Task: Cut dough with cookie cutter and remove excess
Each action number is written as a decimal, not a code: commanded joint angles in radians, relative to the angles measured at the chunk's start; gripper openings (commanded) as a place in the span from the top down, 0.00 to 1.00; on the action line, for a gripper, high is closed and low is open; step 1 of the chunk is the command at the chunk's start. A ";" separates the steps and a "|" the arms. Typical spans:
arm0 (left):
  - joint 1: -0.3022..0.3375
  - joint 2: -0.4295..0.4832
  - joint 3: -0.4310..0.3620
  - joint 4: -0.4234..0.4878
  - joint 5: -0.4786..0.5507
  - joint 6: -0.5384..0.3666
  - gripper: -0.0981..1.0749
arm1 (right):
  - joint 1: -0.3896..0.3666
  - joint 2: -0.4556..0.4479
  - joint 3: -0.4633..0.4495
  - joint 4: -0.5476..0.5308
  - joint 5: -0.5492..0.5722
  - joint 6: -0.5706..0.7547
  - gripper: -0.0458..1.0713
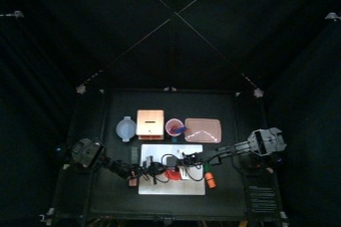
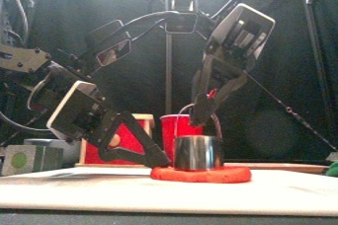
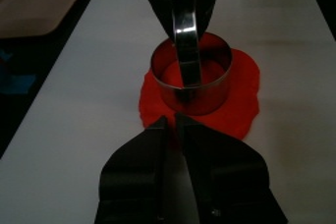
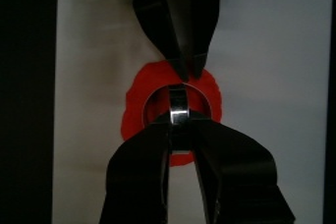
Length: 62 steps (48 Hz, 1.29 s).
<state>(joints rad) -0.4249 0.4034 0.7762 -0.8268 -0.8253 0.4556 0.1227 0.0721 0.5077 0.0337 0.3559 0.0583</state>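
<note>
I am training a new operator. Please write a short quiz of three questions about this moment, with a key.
1. True or false: the cutter stands on the dough.
2. What does the right gripper grip? A) dough B) cutter's rim C) mat
3. What is the left gripper closed on?

Key:
1. True.
2. B.
3. The dough's edge; both lie on the white mat.

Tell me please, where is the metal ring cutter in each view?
Top view: too small to tell among the arms on the mat.
Front view: cutter, low centre, standing on the red dough.
Left wrist view: cutter, upper centre.
Right wrist view: cutter, centre.
Shared landmark: the dough.
</note>
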 commanded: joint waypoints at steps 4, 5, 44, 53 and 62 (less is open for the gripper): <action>-0.003 -0.003 -0.008 -0.017 0.005 0.000 0.42 | -0.012 -0.137 0.020 -0.005 -0.006 -0.002 0.47; -0.005 -0.005 -0.008 -0.017 0.005 0.000 0.42 | -0.017 -0.150 0.029 -0.006 -0.006 -0.002 0.47; 0.015 -0.112 0.006 -0.020 0.017 0.017 0.41 | -0.163 -0.365 0.446 -0.051 -0.121 -0.003 0.45; 0.015 -0.144 0.020 -0.020 0.017 0.029 0.41 | -0.163 -0.345 0.439 -0.043 -0.115 -0.002 0.33; 0.017 -0.181 0.052 -0.020 0.014 0.032 0.41 | -0.161 -0.377 0.430 -0.031 -0.115 -0.002 0.19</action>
<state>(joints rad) -0.4111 0.2608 0.8283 -0.8468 -0.8007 0.4863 -0.0399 -0.2669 0.9618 -0.0031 0.2439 0.0568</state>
